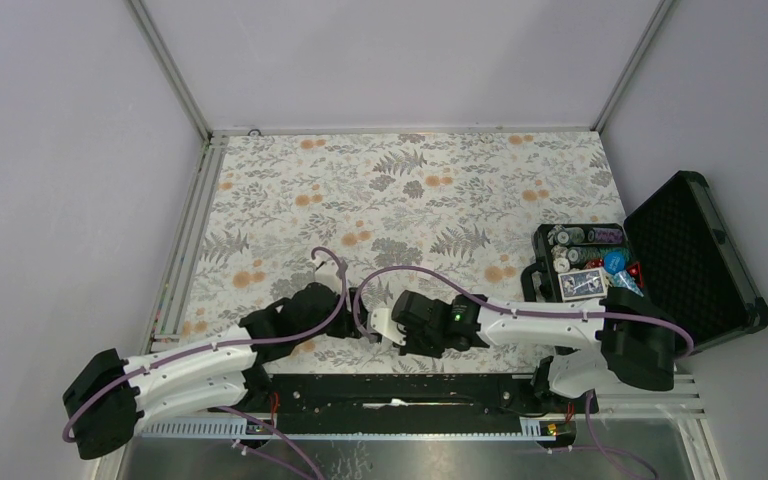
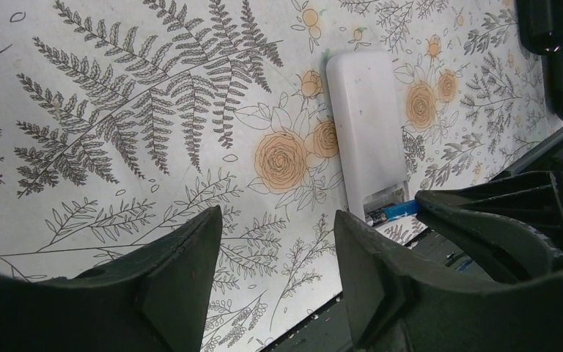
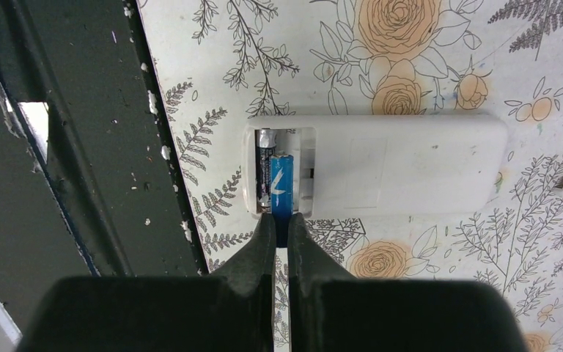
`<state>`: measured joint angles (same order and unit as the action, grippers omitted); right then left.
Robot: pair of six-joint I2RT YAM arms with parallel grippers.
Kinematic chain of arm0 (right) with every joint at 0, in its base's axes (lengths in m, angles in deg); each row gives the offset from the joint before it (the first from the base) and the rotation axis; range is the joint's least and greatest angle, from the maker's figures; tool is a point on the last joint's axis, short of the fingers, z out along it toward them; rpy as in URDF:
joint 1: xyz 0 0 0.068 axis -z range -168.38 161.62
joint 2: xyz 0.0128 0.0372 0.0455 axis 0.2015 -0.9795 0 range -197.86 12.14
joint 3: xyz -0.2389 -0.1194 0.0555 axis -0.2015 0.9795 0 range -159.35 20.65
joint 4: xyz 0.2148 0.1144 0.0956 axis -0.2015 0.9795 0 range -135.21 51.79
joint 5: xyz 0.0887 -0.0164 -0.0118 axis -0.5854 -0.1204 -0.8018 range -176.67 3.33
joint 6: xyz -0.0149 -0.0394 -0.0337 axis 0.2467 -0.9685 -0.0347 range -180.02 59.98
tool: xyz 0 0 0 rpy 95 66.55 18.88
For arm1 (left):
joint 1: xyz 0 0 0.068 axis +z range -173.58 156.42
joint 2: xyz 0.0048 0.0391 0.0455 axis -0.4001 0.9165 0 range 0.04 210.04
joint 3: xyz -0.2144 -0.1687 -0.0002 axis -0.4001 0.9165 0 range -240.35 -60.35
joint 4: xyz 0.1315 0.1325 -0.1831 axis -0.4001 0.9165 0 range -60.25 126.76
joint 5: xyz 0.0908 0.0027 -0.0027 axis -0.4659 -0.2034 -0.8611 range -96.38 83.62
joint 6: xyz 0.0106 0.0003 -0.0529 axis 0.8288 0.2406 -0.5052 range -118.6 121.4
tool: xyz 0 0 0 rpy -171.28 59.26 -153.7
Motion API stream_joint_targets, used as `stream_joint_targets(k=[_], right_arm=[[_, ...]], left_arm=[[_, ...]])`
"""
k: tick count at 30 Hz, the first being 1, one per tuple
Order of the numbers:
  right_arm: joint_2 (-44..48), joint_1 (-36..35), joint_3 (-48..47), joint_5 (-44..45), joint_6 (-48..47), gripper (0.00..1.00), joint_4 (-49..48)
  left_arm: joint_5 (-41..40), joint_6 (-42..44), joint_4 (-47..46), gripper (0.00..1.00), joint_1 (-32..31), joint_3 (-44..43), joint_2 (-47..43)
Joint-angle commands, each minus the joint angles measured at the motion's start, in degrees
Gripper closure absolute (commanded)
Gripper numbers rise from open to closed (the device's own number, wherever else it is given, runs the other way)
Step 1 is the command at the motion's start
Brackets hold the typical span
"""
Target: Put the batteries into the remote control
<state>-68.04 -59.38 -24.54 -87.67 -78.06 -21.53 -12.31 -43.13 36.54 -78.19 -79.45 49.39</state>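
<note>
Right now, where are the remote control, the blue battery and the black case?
remote control (image 3: 403,165), right wrist view, plain white back.
blue battery (image 3: 281,183), right wrist view, middle of its blue body.
black case (image 1: 685,245), top external view, inside of its open lid.

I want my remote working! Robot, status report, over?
Left gripper: jaws open, empty. Right gripper: jaws shut at end of blue battery, lying in remote control bay beside dark battery. Nothing blocking.

My left end effector (image 2: 278,214) and right end effector (image 3: 278,220) are matte black. The remote control (image 3: 403,165) is plain white, one battery (image 3: 281,183) blue, the other dark and silver-tipped. The desk (image 1: 410,190) wears grey ferns and orange roses on white.
</note>
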Motion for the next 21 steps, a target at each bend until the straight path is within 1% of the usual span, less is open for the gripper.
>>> stream_joint_targets(k=[1,8,10,13,16,21], right_arm=[[-1.57,-0.36,-2.68,0.67,-0.61,1.0,-0.28],[-3.59,-0.41,-3.14,0.69,-0.03,1.0,-0.3],[-4.41,-0.37,-3.26,2.4,0.19,1.0,-0.15],[-5.61,-0.37,-4.04,2.75,0.49,0.99,0.41],[-6.15,-0.37,-4.62,2.82,0.85,0.96,0.4],[-6.12,-0.37,-5.08,3.15,1.38,0.86,0.43]], left_arm=[[1.44,0.77,-2.03,0.39,0.53,0.91,-0.56],[1.8,0.68,-2.08,0.39,0.68,1.55,-1.31],[1.64,0.68,-1.85,0.39,0.76,1.76,-1.71],[1.54,0.53,-1.38,0.39,0.88,2.01,-2.36],[1.54,0.5,-1.1,0.39,0.89,2.08,-2.83],[2.08,0.33,-1.47,0.39,0.95,1.97,-2.5]])
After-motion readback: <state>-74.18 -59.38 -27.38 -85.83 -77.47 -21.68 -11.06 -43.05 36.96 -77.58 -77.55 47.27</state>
